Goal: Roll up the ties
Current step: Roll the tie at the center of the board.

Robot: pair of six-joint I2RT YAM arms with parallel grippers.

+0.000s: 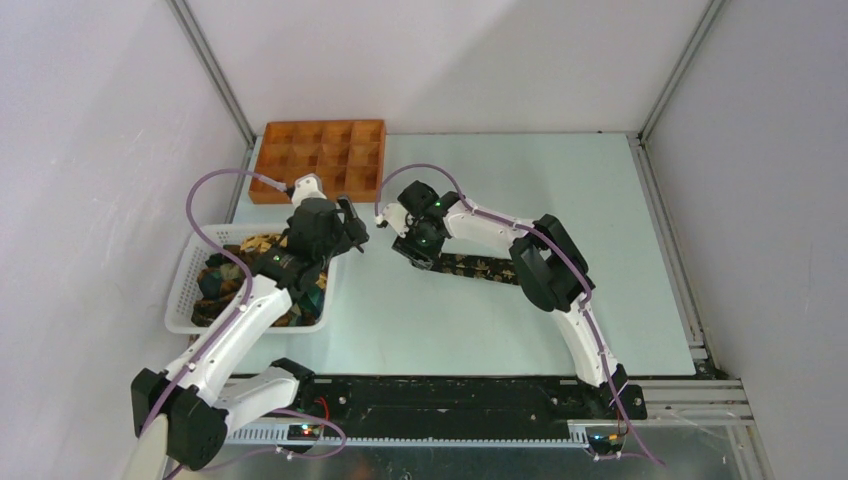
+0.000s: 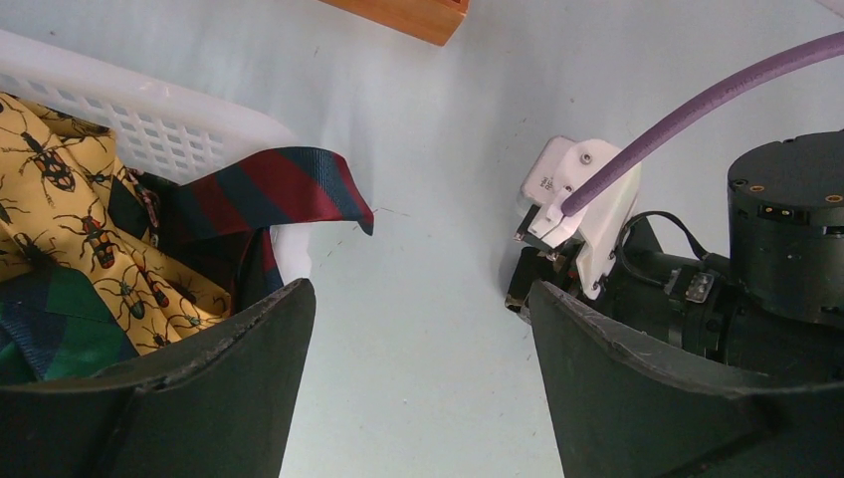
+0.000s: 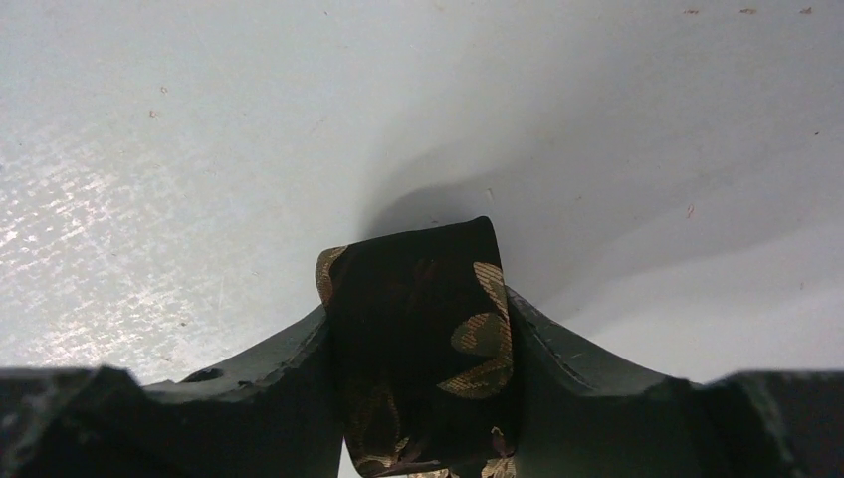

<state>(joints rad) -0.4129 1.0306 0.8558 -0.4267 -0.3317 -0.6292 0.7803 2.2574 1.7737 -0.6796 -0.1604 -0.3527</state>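
A dark tie with a gold leaf print [image 1: 482, 268] lies flat on the table, running right from my right gripper [image 1: 421, 249]. In the right wrist view its folded end [image 3: 413, 329] stands between the two fingers, but my right gripper [image 3: 416, 349] is still closing and not yet shut on it. My left gripper [image 1: 352, 232] hovers just left of it, open, with only bare table between its fingers [image 2: 423, 388]. More ties [image 1: 235, 262] lie piled in the basket: a yellow beetle-print one [image 2: 80, 219] and a red and navy striped one [image 2: 269, 189] that hangs over the rim.
The white mesh basket [image 1: 185, 290] sits at the left, under my left arm. An orange compartment tray [image 1: 320, 158] stands at the back left. The right arm's wrist and purple cable [image 2: 697, 95] fill the right of the left wrist view.
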